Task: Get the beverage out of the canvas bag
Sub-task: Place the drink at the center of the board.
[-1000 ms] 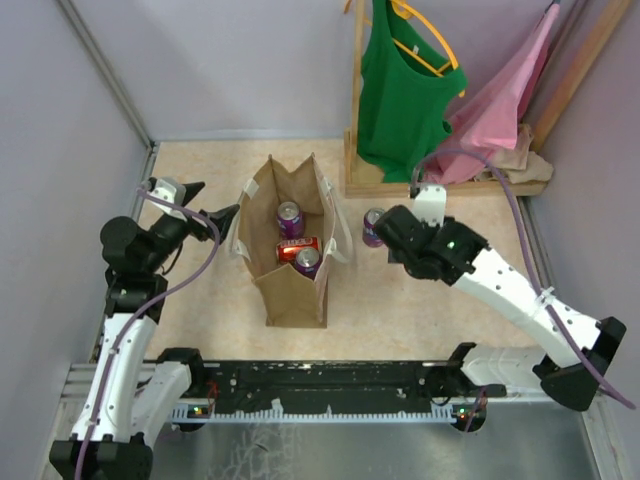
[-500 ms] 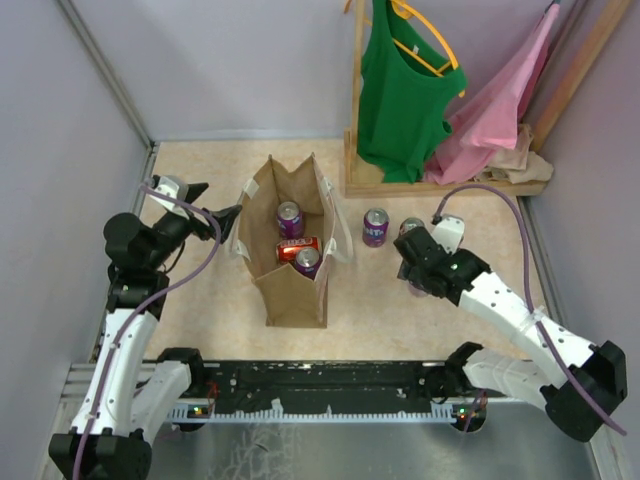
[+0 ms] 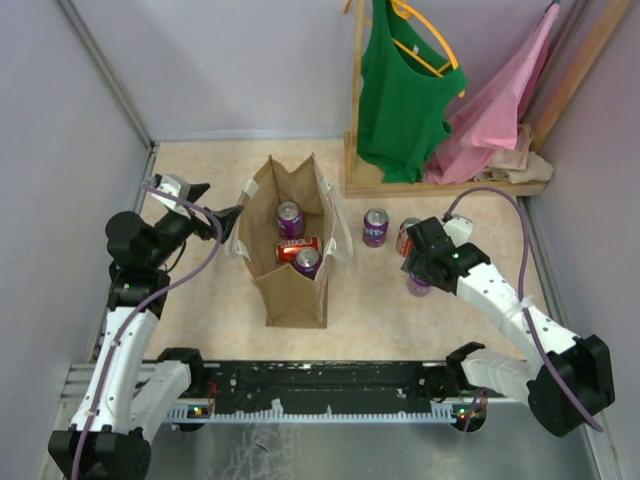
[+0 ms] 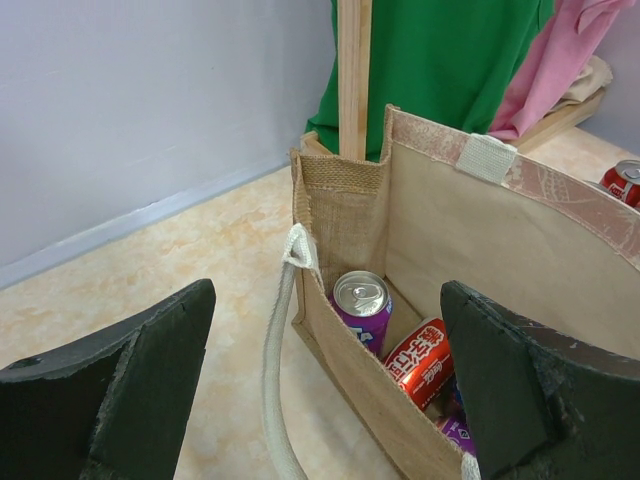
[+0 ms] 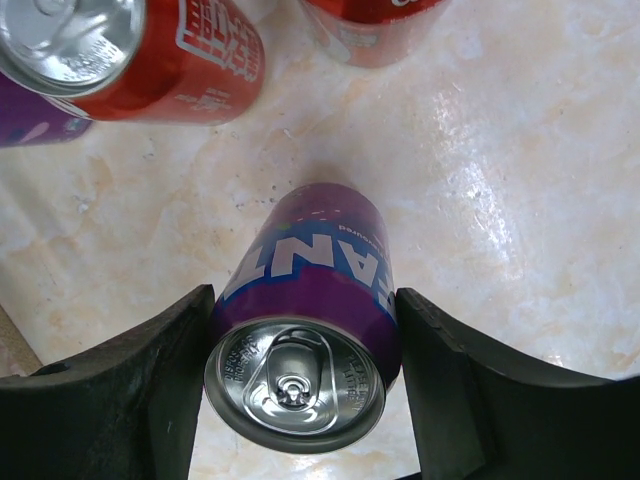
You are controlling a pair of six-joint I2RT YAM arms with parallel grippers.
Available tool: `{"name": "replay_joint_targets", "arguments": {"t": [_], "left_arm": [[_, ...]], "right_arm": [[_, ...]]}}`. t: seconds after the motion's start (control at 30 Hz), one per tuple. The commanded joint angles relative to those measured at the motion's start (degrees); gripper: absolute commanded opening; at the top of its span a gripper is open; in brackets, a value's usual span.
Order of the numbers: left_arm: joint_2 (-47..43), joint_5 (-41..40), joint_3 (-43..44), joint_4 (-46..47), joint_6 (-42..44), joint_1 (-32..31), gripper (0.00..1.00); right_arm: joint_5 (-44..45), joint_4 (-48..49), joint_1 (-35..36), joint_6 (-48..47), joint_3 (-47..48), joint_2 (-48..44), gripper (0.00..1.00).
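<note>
The canvas bag [image 3: 291, 292] stands upright in the middle of the table, open at the top, with a purple can [image 3: 290, 217], a red can [image 3: 297, 247] and another purple can [image 3: 308, 261] inside. My left gripper [image 3: 209, 203] hovers open just left of the bag, by its pale strap handle [image 4: 278, 350]; in its wrist view the bag wall [image 4: 450, 230], a purple can [image 4: 362, 305] and a red can [image 4: 425, 362] lie ahead. My right gripper [image 3: 419, 277] is shut on a purple beverage can [image 5: 305, 330], upright on the table right of the bag.
A purple can [image 3: 375, 226] and a red can [image 3: 405, 236] stand on the table between the bag and my right gripper. A wooden rack [image 3: 356, 120] with a green top [image 3: 400, 90] and a pink garment [image 3: 500, 100] fills the back right. Walls close both sides.
My right arm has swung right and toward the near edge with the purple can, bringing it down past the red can. The left arm and bag have stayed put.
</note>
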Motion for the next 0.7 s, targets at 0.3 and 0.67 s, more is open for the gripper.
{"name": "replay_joint_targets", "arguments": {"t": [0.3,0.67], "left_arm": [[0.87,0.91,-0.09,0.84,0.16,-0.48,1.00],[1.06,0.87,-0.18,0.67,0.34,-0.58,1.00]], "right_arm": [[-0.33,0.75,-1.27,0.36,1.38,4.41,0.73],[2.48,-4.43,-1.14,-2.20,8.09,2.15,0.99]]}}
